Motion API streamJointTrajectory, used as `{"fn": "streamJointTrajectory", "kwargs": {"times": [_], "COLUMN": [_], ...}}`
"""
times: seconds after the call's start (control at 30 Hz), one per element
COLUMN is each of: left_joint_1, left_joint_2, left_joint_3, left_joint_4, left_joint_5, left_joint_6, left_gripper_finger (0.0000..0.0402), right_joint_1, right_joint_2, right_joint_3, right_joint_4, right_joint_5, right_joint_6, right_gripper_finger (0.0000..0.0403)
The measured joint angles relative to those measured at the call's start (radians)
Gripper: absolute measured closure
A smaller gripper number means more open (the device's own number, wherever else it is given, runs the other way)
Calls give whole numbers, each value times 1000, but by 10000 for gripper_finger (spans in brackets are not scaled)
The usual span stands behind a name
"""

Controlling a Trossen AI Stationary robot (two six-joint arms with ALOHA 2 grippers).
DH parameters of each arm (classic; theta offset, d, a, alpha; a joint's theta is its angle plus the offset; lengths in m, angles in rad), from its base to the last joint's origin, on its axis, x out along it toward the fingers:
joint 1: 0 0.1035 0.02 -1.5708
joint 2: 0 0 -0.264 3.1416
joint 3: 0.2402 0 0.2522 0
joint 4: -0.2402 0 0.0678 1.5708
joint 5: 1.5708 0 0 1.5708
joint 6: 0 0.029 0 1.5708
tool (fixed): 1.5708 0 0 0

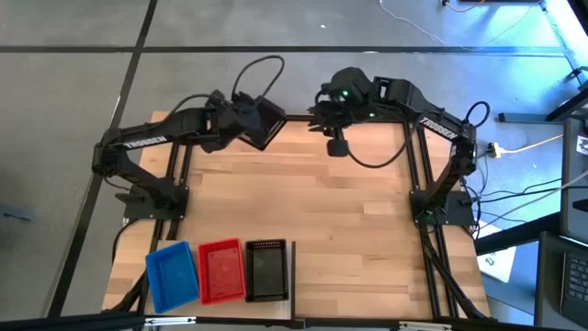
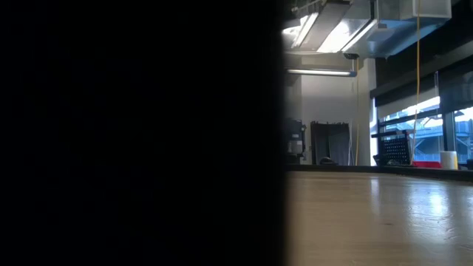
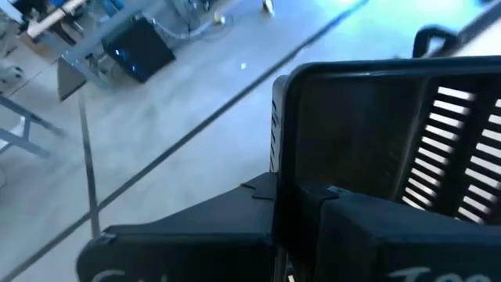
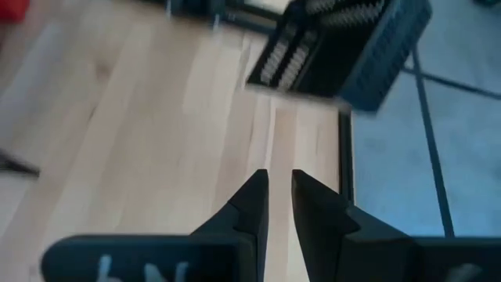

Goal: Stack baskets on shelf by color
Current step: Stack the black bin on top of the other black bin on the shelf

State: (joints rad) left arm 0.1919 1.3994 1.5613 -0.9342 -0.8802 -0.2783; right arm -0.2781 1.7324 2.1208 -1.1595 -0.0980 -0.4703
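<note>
A black basket [image 1: 266, 124] hangs tilted above the table's far edge, with my left gripper [image 3: 286, 200] shut on it; it also shows in the right wrist view [image 4: 344, 43]. My right gripper [image 4: 279, 188] hovers over the far edge to the basket's right, open by a narrow gap with nothing between its fingers. A blue basket [image 1: 173, 274], a red basket [image 1: 221, 270] and another black basket [image 1: 266, 271] stand side by side on their bottoms at the table's near edge. I cannot make out the shelf beneath them. My left gripper pinches one upright wall of the black basket [image 3: 280, 157], close to a corner. One finger [image 3: 391, 235] is inside the basket and the other [image 3: 188, 235] outside. The basket is lifted clear of the table and tilted.
The middle of the wooden tabletop [image 1: 303, 202] lies bare between the arms and the row of baskets. A dark shape fills the left half of the low view [image 2: 140, 133]. Cables [image 1: 528, 142] trail off the table's right side.
</note>
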Motion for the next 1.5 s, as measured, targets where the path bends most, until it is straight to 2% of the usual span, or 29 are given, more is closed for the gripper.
{"fn": "streamJointTrajectory", "kwargs": {"times": [0.23, 0.43, 0.6, 0.93, 1.1, 1.5], "left_joint_1": [-54, -63, -63, -80, -91, -99], "left_joint_2": [9, 26, 27, 27, 27, 27], "left_joint_3": [6, 7, 6, 6, 6, 6], "left_joint_4": [74, 108, 120, 120, 126, 144], "left_joint_5": [-105, -130, -130, -123, -123, -132], "left_joint_6": [12, 23, 26, 51, 54, 90], "left_gripper_finger": [401, 401, 401, 402, 401, 401], "right_joint_1": [36, 84, 102, 105, 105, 104], "right_joint_2": [26, 61, 76, 82, 82, 82], "right_joint_3": [-1, -1, -1, -1, -1, -1], "right_joint_4": [177, 276, 290, 334, 330, 319], "right_joint_5": [7, 198, 259, 268, 328, 318], "right_joint_6": [23, 24, 24, 77, 77, 145], "right_gripper_finger": [344, 344, 344, 344, 344, 344]}}
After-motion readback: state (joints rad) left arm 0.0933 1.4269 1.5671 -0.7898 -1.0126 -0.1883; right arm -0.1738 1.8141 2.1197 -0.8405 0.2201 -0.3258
